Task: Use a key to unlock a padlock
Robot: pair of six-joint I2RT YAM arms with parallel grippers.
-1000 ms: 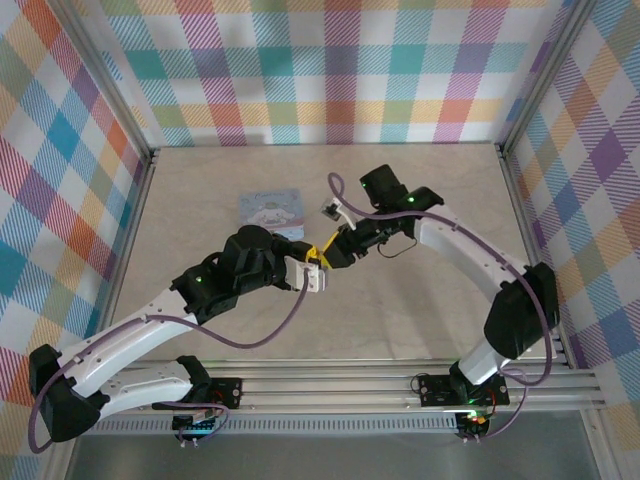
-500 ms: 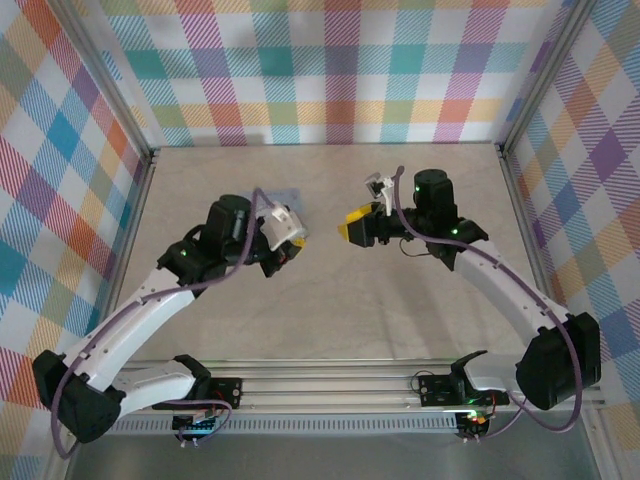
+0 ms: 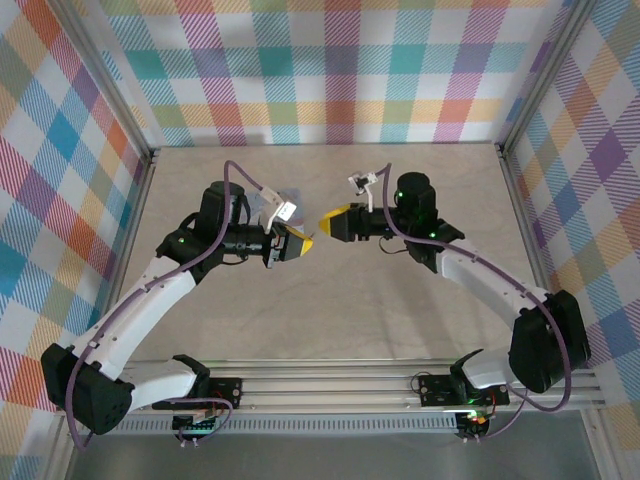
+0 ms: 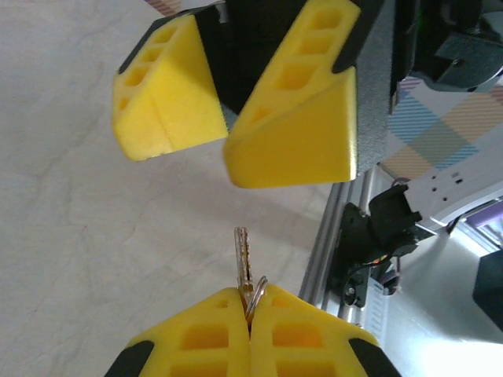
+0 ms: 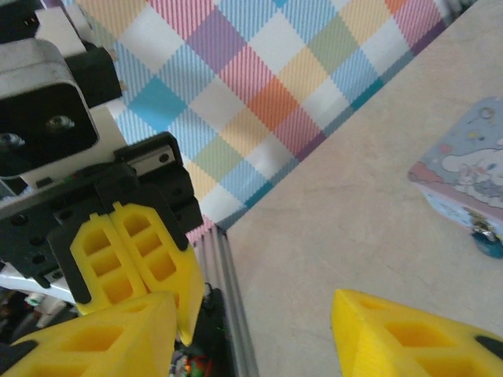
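Confirm that the left gripper (image 4: pixel 250 308) is clamped fully on the key (image 4: pixel 242 255). The blade runs in line with its fingers, tip aimed at the right gripper (image 4: pixel 224 145), whose jaws stand apart and empty. The padlock (image 5: pixel 486 236) lies off to that gripper's side, just beside the tin (image 5: pixel 464 177), unheld. Insertion and turning are not yet done.

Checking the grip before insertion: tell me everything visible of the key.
The key is small, thin and of silvery metal, with a narrow blade and a wire ring at its head. The head is pinched by the shut left gripper between its yellow pads. The blade sticks straight out past the fingertips, touching nothing else, and points towards the open right gripper, which is apart from it.
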